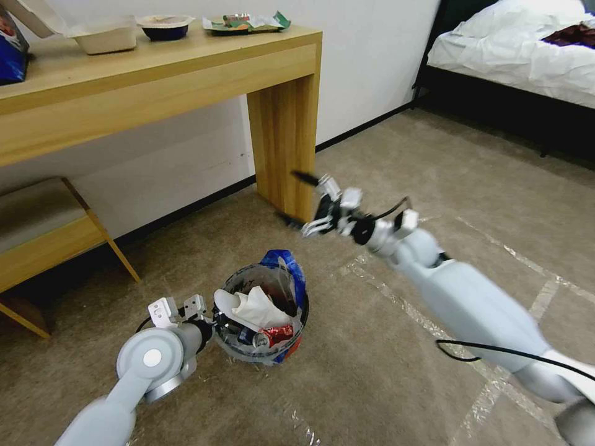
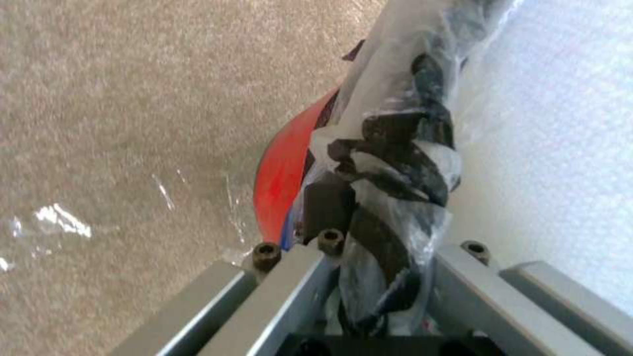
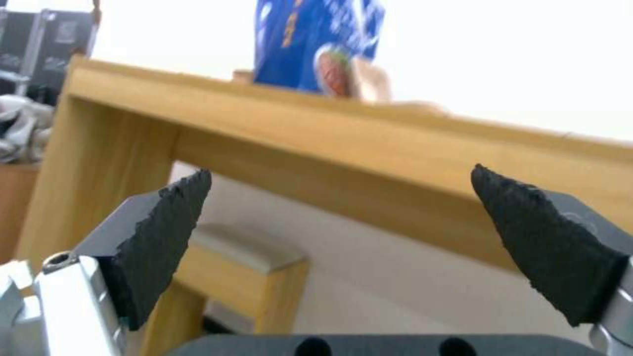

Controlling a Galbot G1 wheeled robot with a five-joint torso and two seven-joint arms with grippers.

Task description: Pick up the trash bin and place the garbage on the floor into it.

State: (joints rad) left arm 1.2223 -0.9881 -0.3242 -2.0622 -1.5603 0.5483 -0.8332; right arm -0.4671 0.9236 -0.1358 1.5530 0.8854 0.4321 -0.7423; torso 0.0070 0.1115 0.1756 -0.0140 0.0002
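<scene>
Beige carpet floor (image 1: 384, 371) with pale tape lines (image 1: 496, 384).

Left tool (image 1: 218, 323) grips trash bin (image 1: 266, 356) rim (garbage (image 1: 254, 308) inside)

From my head feed the room is evenly bright, with soft shadow under the counter (image 1: 186, 68). The right pincer (image 1: 304, 204) smears with motion blur, and straight lines bow toward the edges. Tape on the floor (image 1: 396, 310) glints. Both wrist feeds look soft and grainy.
</scene>
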